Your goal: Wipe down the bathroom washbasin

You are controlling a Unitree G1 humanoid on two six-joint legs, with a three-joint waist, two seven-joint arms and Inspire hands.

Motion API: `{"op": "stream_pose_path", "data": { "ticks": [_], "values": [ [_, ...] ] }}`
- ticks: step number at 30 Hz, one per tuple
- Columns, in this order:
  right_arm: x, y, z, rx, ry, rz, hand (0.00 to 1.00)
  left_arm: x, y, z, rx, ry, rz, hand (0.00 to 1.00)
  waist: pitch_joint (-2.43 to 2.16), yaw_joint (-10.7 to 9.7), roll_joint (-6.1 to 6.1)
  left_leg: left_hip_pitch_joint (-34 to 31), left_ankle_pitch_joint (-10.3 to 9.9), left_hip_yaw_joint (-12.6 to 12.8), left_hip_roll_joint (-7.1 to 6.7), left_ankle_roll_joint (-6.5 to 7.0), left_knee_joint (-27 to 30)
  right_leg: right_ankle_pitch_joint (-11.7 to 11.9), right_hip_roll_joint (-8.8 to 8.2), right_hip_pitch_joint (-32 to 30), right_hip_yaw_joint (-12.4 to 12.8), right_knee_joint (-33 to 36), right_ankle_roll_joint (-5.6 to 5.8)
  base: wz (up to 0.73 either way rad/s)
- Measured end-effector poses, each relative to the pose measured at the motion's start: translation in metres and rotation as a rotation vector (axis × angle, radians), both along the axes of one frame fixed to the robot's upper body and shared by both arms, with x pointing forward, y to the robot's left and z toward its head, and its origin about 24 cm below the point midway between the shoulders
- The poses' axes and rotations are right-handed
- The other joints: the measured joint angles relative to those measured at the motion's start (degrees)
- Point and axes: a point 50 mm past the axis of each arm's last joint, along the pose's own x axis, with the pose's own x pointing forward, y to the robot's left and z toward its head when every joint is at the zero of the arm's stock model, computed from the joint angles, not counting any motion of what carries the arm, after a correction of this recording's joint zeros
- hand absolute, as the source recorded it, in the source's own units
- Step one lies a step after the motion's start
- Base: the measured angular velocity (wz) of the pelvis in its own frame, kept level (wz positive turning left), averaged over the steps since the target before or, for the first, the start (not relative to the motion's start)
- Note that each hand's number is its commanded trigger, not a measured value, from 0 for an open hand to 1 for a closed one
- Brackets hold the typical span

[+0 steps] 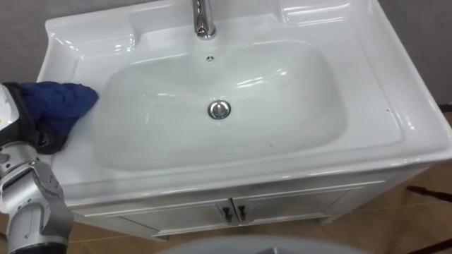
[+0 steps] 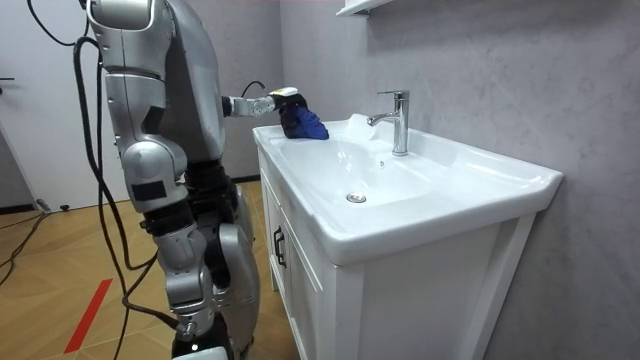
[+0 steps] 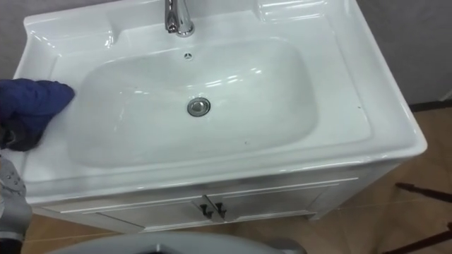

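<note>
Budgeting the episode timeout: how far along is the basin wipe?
Done: nothing confirmable; the white ceramic basin shows no wipe trail. In hand: the left hand has the crumpled dark blue cloth on the basin's left rim, at the bowl's edge. Left: likely the whole bowl around the round metal drain, plus the other rims.

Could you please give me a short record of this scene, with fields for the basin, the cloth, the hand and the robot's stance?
basin: white basin, set on a cabinet
faucet: chrome faucet, at the middle of the back rim
drain: metal drain, in the middle of the bowl
cloth: dark blue cloth, bunched on the left rim at the bowl's edge
left hand: left hand, at the cloth, over the left rim
stance: upright before the basin, left arm stretched forward
cabinet: white cabinet doors, closed, dark handles
</note>
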Motion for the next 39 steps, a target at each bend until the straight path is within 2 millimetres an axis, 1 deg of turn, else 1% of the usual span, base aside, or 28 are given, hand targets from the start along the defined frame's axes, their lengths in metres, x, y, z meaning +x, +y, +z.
{"op": "stream_pose_path", "data": {
  "ticks": [12, 18, 29, 32, 33, 34, 35, 37, 39],
  "values": [
    [-0.001, 0.000, 0.000, 0.000, 0.004, 0.002, 0.00, 0.001, -0.001, 0.004, 0.008, -0.017, 0.001, 0.00, 0.02, 0.11, 0.15, -0.01, 0.00, 0.17, 0.00, 0.00, -0.01, -0.02, 0.02, -0.05, 0.12, -0.07, 0.03, 0.00],
    [-0.001, 0.000, 0.000, 0.000, 0.012, -0.001, 0.00, 0.000, 0.001, 0.004, 0.011, -0.013, 0.019, 0.00, -0.03, 0.12, 0.24, -0.01, 0.00, 0.76, -0.01, 0.00, -0.01, -0.04, 0.01, -0.11, 0.24, -0.07, 0.06, 0.00],
    [-0.001, 0.000, 0.000, 0.000, 0.011, 0.000, 0.00, -0.001, 0.002, 0.004, 0.013, -0.011, 0.029, 0.00, -0.11, 0.10, 0.36, -0.09, 0.00, 0.84, -0.02, 0.00, -0.01, -0.04, 0.00, -0.05, 0.26, -0.12, 0.07, 0.00],
    [-0.001, 0.000, 0.000, 0.000, 0.010, 0.002, 0.00, 0.001, 0.000, 0.009, 0.013, -0.030, 0.021, 0.00, -0.08, 0.01, 0.27, -0.08, 0.00, 0.83, -0.02, 0.00, -0.02, -0.05, 0.04, -0.06, 0.28, -0.10, 0.07, 0.00],
    [-0.001, 0.000, 0.000, 0.001, 0.009, 0.001, 0.00, 0.002, 0.000, 0.010, -0.010, -0.047, 0.021, 0.00, 0.00, 0.00, 0.14, -0.07, 0.00, 0.81, -0.02, 0.00, -0.02, -0.05, 0.10, -0.05, 0.25, -0.10, 0.07, 0.00],
    [0.000, 0.001, 0.000, 0.002, 0.007, 0.004, 0.00, 0.002, 0.000, 0.011, -0.040, -0.064, 0.021, 0.00, -0.07, 0.06, 0.27, -0.06, 0.00, 0.80, -0.02, 0.00, -0.01, -0.05, 0.08, -0.05, 0.24, -0.12, 0.07, 0.00],
    [0.001, 0.001, 0.000, 0.002, 0.005, 0.008, 0.00, 0.003, 0.000, 0.011, -0.057, -0.072, 0.021, 0.00, -0.02, 0.07, 0.19, -0.06, 0.00, 0.78, -0.02, 0.00, -0.01, -0.04, 0.06, -0.05, 0.25, -0.11, 0.07, 0.00],
    [0.002, 0.002, 0.000, 0.004, 0.003, 0.016, 0.00, 0.003, 0.000, 0.009, -0.123, -0.095, 0.027, 0.00, -0.01, 0.08, 0.18, -0.03, 0.00, 0.70, -0.02, 0.00, 0.00, -0.04, 0.09, -0.03, 0.24, -0.09, 0.07, 0.00],
    [0.001, 0.004, -0.001, 0.009, 0.008, 0.028, 0.00, 0.004, -0.003, 0.005, -0.219, -0.124, 0.034, 0.00, 0.11, -0.05, 0.00, 0.00, 0.00, 0.57, -0.02, 0.00, -0.01, -0.04, 0.17, 0.09, -0.08, -0.05, 0.07, 0.02]
  ]
}}
